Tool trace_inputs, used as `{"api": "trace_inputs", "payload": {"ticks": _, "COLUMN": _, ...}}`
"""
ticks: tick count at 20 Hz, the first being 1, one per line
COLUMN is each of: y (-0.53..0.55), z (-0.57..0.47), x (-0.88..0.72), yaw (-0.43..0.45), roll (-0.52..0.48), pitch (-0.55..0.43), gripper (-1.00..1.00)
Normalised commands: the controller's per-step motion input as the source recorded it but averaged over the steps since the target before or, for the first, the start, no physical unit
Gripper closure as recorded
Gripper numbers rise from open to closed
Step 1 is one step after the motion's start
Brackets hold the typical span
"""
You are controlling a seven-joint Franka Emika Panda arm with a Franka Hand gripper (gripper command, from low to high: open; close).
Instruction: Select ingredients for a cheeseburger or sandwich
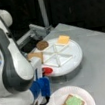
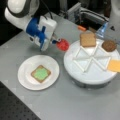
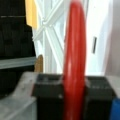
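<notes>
My gripper (image 2: pixel 56 41) is shut on the red tomato slice (image 2: pixel 63 45), holding it on edge in the air between the round tray and the plate. In the wrist view the tomato slice (image 3: pixel 74 57) stands upright between the dark fingers (image 3: pixel 47 92). In a front view the tomato (image 1: pixel 47 70) shows beside the blue hand, just off the tray's rim. The sandwich is a toast square topped with green lettuce (image 2: pixel 40 73) on the white plate (image 2: pixel 25 72), also seen as lettuce (image 1: pixel 73 103) on the plate (image 1: pixel 56 97). A toast square (image 2: pixel 88 39), the patty (image 2: pixel 109 45) and the cheese (image 2: pixel 115 65) lie on the tray.
The white round divided tray (image 2: pixel 87 75) stands on the grey table (image 2: pixel 75 105); in a front view it is the tray (image 1: pixel 75 55) with toast (image 1: pixel 35 55), patty (image 1: pixel 42 45) and cheese (image 1: pixel 63 39). Metal fixtures (image 2: pixel 85 13) stand behind it. The arm's bulk (image 1: pixel 10 60) fills a front view's left.
</notes>
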Motion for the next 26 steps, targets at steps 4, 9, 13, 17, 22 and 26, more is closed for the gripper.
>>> {"api": "trace_inputs", "payload": {"ticks": 4, "y": -0.16, "z": 0.1, "x": 0.48, "yaw": -0.028, "roll": 0.113, "pitch": 0.116, "gripper": 1.0}}
{"api": "trace_inputs", "payload": {"ticks": 9, "y": -0.11, "z": 0.09, "x": 0.52, "yaw": -0.016, "roll": 0.033, "pitch": 0.077, "gripper": 1.0}}
{"api": "trace_inputs", "payload": {"ticks": 13, "y": -0.1, "z": 0.12, "x": 0.6, "yaw": 0.059, "roll": -0.026, "pitch": 0.061, "gripper": 1.0}}
{"api": "trace_inputs", "payload": {"ticks": 17, "y": -0.12, "z": 0.06, "x": 0.75, "yaw": 0.093, "roll": -0.01, "pitch": 0.079, "gripper": 1.0}}
{"api": "trace_inputs", "payload": {"ticks": 22, "y": -0.19, "z": -0.11, "x": 0.77, "yaw": 0.096, "roll": -0.037, "pitch": 0.084, "gripper": 1.0}}
{"api": "trace_inputs", "payload": {"ticks": 26, "y": -0.26, "z": -0.19, "x": 0.61, "yaw": 0.024, "roll": 0.007, "pitch": 0.115, "gripper": 1.0}}
